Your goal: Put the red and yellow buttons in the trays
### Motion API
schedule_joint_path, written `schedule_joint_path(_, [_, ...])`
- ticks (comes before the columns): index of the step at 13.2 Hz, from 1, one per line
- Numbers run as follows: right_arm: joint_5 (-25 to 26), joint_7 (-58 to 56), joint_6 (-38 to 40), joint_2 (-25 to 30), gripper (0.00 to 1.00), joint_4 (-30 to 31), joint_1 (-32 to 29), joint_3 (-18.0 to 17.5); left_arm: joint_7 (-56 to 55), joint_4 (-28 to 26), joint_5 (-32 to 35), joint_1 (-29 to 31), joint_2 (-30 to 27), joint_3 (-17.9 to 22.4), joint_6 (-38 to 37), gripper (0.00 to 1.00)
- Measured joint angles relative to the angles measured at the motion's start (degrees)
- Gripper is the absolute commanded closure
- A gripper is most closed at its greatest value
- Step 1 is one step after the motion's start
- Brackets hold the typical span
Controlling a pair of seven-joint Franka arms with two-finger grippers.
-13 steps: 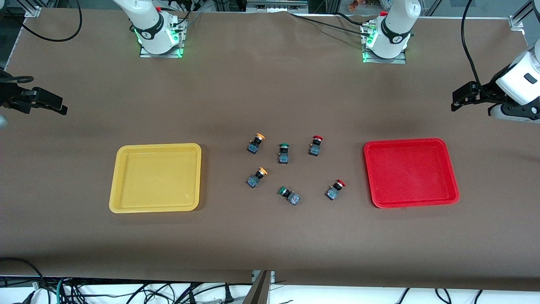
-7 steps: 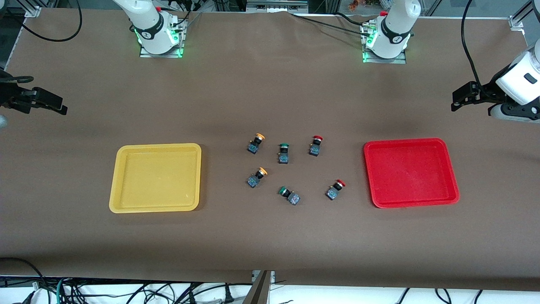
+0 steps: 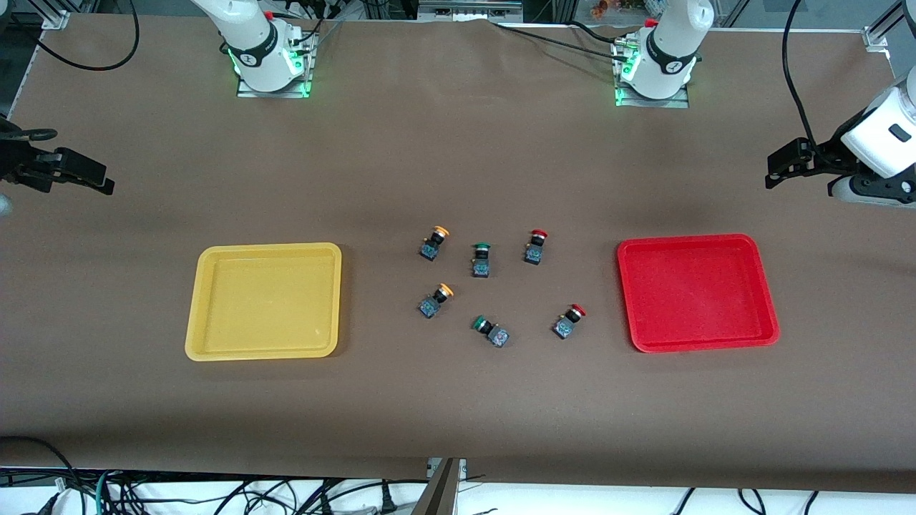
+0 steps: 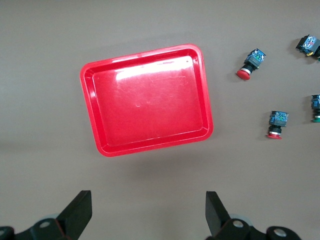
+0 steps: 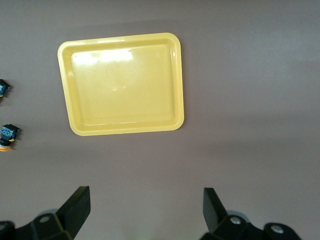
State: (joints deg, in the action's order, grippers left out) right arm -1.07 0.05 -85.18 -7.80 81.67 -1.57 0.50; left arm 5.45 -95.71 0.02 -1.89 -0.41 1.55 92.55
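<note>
Two red-capped buttons (image 3: pixel 534 246) (image 3: pixel 568 322) and two orange-yellow-capped buttons (image 3: pixel 433 243) (image 3: pixel 434 300) lie in the middle of the table, between the empty yellow tray (image 3: pixel 263 300) and the empty red tray (image 3: pixel 696 292). The left wrist view shows the red tray (image 4: pixel 148 100) and both red buttons (image 4: pixel 250 63) (image 4: pixel 276 124). The right wrist view shows the yellow tray (image 5: pixel 122 83) and a yellow button (image 5: pixel 7 136). My left gripper (image 3: pixel 776 170) is open and empty, high over the left arm's end. My right gripper (image 3: pixel 100 182) is open and empty over the right arm's end. Both arms wait.
Two green-capped buttons (image 3: pixel 481 259) (image 3: pixel 490 331) lie among the others. The arm bases (image 3: pixel 268 54) (image 3: pixel 655 61) stand farthest from the front camera. Cables hang below the table's front edge.
</note>
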Motion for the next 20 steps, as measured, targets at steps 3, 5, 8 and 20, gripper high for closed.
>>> schedule_joint_path(3, [0.0, 0.0, 0.0, -0.08, 0.0, 0.0, 0.0, 0.0, 0.0, 0.0, 0.0, 0.0, 0.0, 0.0, 0.0, 0.0])
schedule_joint_path(5, [-0.01, 0.0, 0.01, -0.42, 0.0, 0.03, 0.0, 0.0, 0.0, 0.0, 0.0, 0.0, 0.0, 0.0, -0.04, 0.0])
schedule_joint_path(8, [-0.01, 0.0, -0.06, -2.49, 0.0, 0.08, 0.14, -0.1, 0.0, 0.0, 0.0, 0.0, 0.0, 0.0, -0.13, 0.0])
schedule_joint_path(20, [-0.28, 15.26, -11.63, -15.37, 0.0, 0.32, 13.38, -0.99, 0.0, 0.0, 0.0, 0.32, 0.0, -0.02, -0.91, 0.0])
